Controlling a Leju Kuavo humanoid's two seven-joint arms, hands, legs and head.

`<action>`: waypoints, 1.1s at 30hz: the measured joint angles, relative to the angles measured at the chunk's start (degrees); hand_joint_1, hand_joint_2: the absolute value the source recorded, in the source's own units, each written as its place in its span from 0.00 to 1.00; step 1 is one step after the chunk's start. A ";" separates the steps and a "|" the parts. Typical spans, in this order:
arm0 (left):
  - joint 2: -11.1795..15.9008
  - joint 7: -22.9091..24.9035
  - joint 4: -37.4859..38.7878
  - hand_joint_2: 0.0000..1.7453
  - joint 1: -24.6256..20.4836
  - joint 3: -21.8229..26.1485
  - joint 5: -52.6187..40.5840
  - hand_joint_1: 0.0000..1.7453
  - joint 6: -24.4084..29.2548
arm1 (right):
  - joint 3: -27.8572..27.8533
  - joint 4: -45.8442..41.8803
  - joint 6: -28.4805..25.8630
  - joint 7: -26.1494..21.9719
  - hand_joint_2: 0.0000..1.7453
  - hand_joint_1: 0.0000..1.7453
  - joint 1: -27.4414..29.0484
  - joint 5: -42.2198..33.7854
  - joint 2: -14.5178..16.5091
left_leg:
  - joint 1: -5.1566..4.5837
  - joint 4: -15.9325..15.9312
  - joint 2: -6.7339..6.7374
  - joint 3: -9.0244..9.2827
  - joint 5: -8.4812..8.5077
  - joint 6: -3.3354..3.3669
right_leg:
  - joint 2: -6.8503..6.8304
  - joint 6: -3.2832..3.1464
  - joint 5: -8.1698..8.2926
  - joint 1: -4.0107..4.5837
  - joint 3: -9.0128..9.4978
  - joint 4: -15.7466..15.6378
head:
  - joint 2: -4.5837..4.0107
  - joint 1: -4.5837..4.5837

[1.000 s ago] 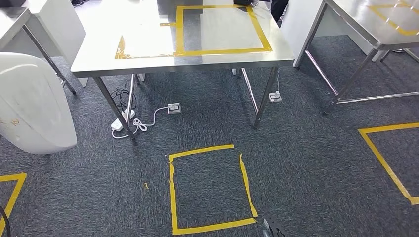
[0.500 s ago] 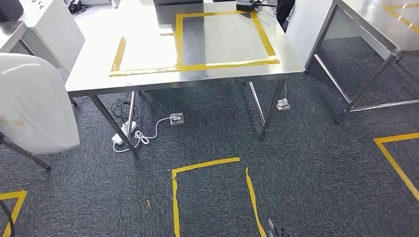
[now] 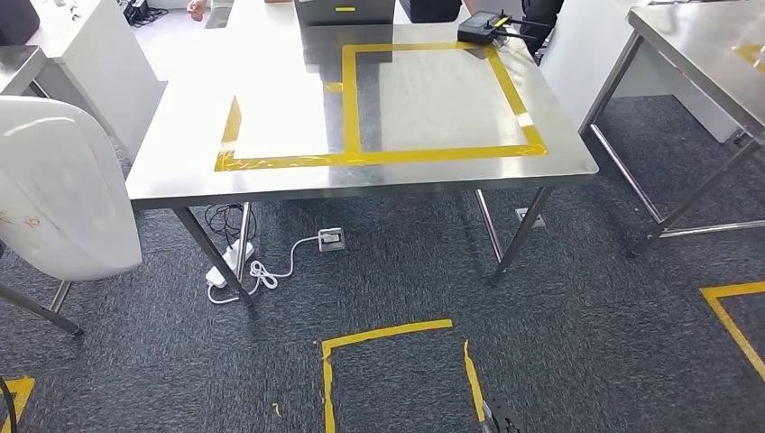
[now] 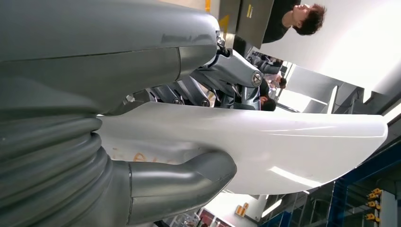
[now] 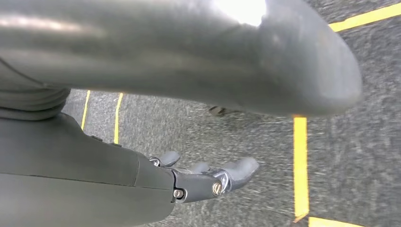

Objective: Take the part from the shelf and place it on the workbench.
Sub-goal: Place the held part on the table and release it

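The left hand [image 4: 189,137] grips the white part [image 4: 265,142], a broad, smooth, stiff-looking shell, probably slippery, best held by its edge.

Likely workshop: steel workbench [image 3: 271,108], taped floor squares [image 3: 397,365].

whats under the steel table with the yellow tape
Under the steel table: grey carpet, a white power strip with its cord, and a floor socket box. The tabletop covers the floor further back.
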 joint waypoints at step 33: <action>1.36 -0.11 2.01 1.00 0.34 -2.18 -1.35 1.00 1.13 | -1.37 0.00 -1.54 3.20 0.00 0.00 -0.01 -0.67 0.00 | -0.15 0.88 -0.01 1.65 -2.33 -0.24 | -0.10 -0.13 3.16 -0.04 -6.59 -0.98 | 0.00 0.08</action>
